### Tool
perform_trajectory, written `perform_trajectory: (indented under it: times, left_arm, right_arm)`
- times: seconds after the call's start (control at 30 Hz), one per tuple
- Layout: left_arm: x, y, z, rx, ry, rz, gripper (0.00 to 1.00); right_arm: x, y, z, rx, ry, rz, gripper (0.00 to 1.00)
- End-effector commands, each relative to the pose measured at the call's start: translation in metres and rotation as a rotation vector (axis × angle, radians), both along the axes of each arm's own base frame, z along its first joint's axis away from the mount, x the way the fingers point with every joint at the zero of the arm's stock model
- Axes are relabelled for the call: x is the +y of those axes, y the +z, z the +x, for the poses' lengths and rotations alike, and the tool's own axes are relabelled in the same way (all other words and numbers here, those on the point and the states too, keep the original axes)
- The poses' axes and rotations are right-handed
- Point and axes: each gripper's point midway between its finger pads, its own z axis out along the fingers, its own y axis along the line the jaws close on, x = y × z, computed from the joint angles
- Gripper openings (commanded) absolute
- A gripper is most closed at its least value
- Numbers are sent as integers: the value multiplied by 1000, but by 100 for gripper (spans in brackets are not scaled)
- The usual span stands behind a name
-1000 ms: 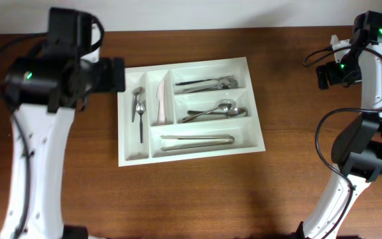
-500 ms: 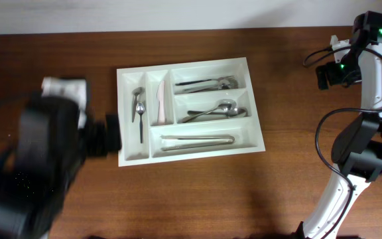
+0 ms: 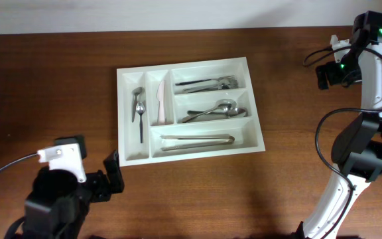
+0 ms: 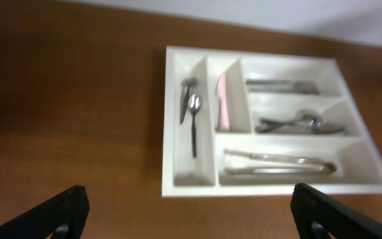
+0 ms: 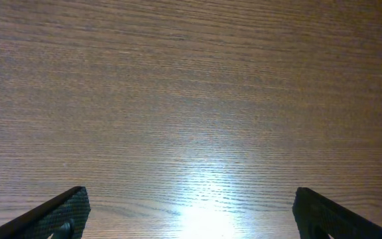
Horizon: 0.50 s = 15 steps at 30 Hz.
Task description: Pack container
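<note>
White plastic stood out against the brown wooden table (image 3: 58, 79) in the overhead view. The container (image 3: 132, 151), a five-compartment cutlery tray, lay mid-table, nearer the far edge than the near one. Its two narrow compartments held small spoons (image 3: 138, 106) and a pale pink knife (image 3: 160, 103). The long ones held forks (image 3: 207, 83), larger spoons (image 3: 216, 110) and tongs (image 3: 197, 141). No loose cutlery showed on the wood, so the packing looked finished or nearly so. The left gripper (image 3: 113, 174) sat toward the table's near left corner, held high above the table and well clear of the tray. The right gripper (image 3: 328, 74) hung by the far right corner, well apart from the tray.

From the left wrist, the fingers showed only as dark tips at the frame's two lower corners, spread wide with nothing between them. The whole tray lay ahead of them, a little to the right.

From the right wrist, the fingers were equally wide and empty over bare wood grain, with no tray in sight.

If the step in hand was clearing the left arm away, it would best be done by staying high while swinging. The fingers sat well above the tray's level, but a light plastic tray would probably slide at a nudge and jumble the sorted cutlery.
</note>
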Motion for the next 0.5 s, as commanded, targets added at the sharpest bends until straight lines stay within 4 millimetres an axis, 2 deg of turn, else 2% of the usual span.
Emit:
perform_trajectory:
  times: [0.0, 0.1, 0.3, 0.47]
  left_arm:
    - [1, -13, -3, 53, 10, 10, 99]
    - [5, -25, -13, 115, 10, 33, 99]
    - [5, -30, -13, 128, -30, 89, 99]
    - [-1, -51, 3, 119, -130, 211, 99]
  right_arm:
    - [-1, 17, 1, -41, -2, -7, 99]
    - [-1, 17, 1, -40, -2, -7, 99]
    - [-1, 17, 1, -41, -2, -7, 98]
    - [-1, 17, 1, -41, -2, -7, 99]
